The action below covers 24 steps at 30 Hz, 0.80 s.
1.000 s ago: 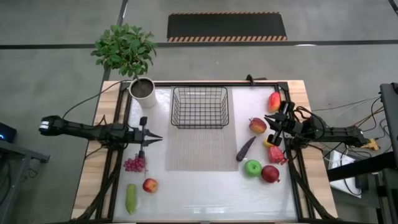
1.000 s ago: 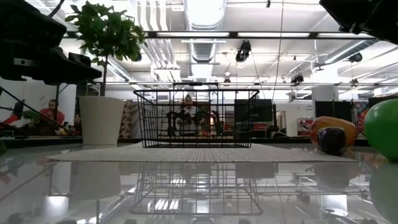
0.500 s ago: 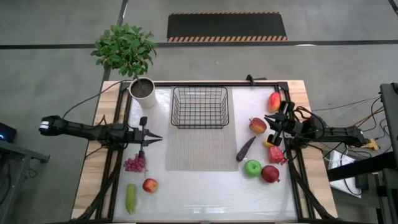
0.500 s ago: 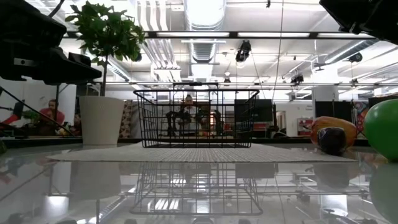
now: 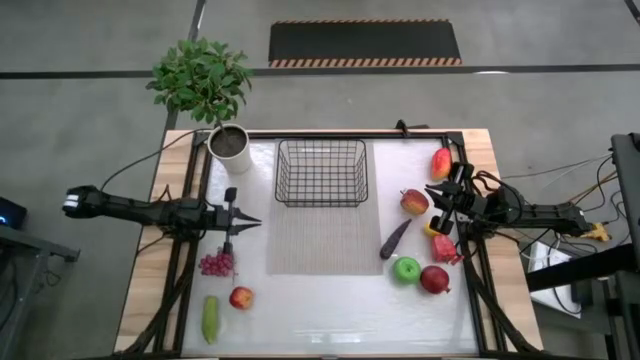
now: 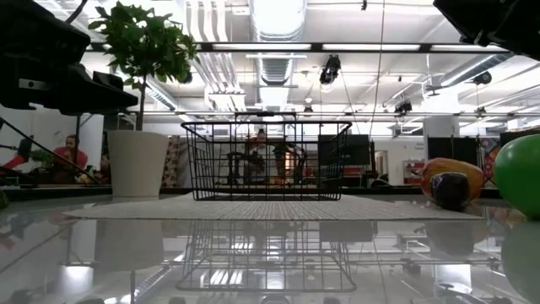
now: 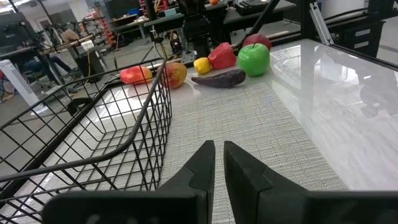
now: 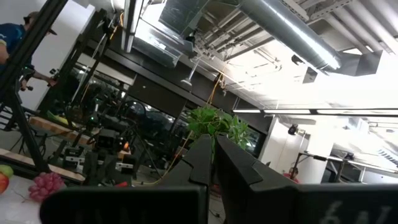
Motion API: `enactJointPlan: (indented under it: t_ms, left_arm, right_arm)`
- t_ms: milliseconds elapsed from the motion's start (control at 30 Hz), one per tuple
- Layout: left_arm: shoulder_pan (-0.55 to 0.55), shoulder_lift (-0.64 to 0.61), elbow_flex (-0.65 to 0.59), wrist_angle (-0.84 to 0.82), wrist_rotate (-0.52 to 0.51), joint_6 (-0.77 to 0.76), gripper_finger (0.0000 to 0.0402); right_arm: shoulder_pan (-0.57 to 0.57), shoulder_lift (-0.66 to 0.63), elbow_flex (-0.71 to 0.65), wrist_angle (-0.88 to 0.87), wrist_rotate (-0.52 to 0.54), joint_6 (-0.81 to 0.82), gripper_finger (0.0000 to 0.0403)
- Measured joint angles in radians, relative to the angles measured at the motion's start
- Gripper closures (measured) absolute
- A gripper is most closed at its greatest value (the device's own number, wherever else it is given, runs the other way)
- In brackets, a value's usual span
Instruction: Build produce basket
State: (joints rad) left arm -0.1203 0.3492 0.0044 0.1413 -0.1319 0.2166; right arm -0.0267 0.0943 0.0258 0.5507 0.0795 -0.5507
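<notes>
The black wire basket (image 5: 320,172) stands empty on the far part of a grey woven mat (image 5: 322,245); it also shows in the low view (image 6: 267,160) and the left wrist view (image 7: 93,137). Right of the mat lie a red apple (image 5: 414,202), an eggplant (image 5: 395,238), a green apple (image 5: 406,268), a second red apple (image 5: 435,279), a red pepper (image 5: 445,248) and a mango (image 5: 440,161). Grapes (image 5: 216,264), a small apple (image 5: 241,297) and a cucumber (image 5: 210,318) lie at the left. My left gripper (image 5: 252,223) hovers shut left of the mat. My right gripper (image 5: 432,192) is shut beside the red apple, tipped upward.
A white pot (image 5: 229,143) with a leafy plant stands at the far left corner, close to the basket. A yellow pepper (image 5: 432,229) sits under the right arm. Bare glossy tabletop (image 5: 330,310) lies along the near edge. People move in the room beyond the table.
</notes>
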Motion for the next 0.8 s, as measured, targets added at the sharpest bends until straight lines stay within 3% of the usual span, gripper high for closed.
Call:
enactJointPlan:
  t_ms: [633, 800]
  left_arm:
    - [0.0, 0.0, 0.0, 0.028, -0.001, 0.0, 0.0385]
    - [0.0, 0.005, 0.0, 0.028, -0.004, 0.007, 0.0385]
  right_arm:
    - [0.0, 0.0, 0.0, 0.0, 0.0, 0.0, 0.039]
    - [0.0, 0.0, 0.0, 0.004, -0.002, 0.179, 0.039]
